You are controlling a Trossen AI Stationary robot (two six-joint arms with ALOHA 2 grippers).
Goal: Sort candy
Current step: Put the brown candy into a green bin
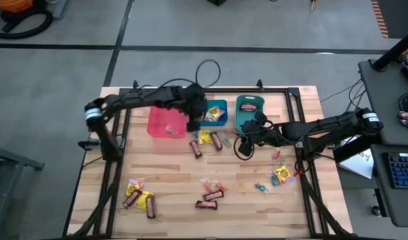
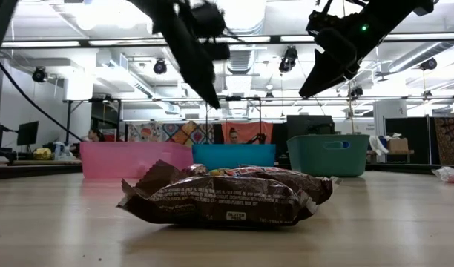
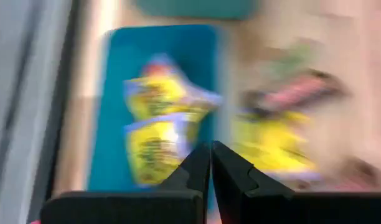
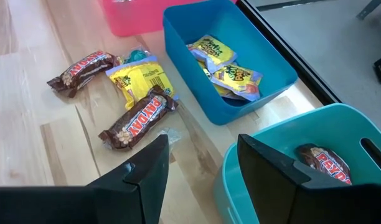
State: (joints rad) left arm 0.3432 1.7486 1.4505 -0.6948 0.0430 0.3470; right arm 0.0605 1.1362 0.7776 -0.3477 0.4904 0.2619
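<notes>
**Left pincer clenched over blue bin, right pincer partly open over teal bin**

My left pincer is clenched with nothing in it, fingertips pressed together, hanging above the near end of the blue bin, between that bin and the pink bin. Its wrist view is blurred but shows yellow packets inside the blue bin.

My right pincer is released, fingers partly open, holding nothing. It sits above the table at the near edge of the teal bin. From its wrist view: one brown-red bar lies in the teal bin, and the yellow packets are in the blue bin. Just beside the blue bin on the table lie two brown-red bars with a yellow packet between them; the closer bar overlaps the packet.

More candy is scattered on the table: a cluster of yellow packets and bars at the near left, bars and small pieces near the middle front, and a yellow packet with small clear-wrapped pieces at the right. Pink bin has something small in it, can't tell what.
</notes>
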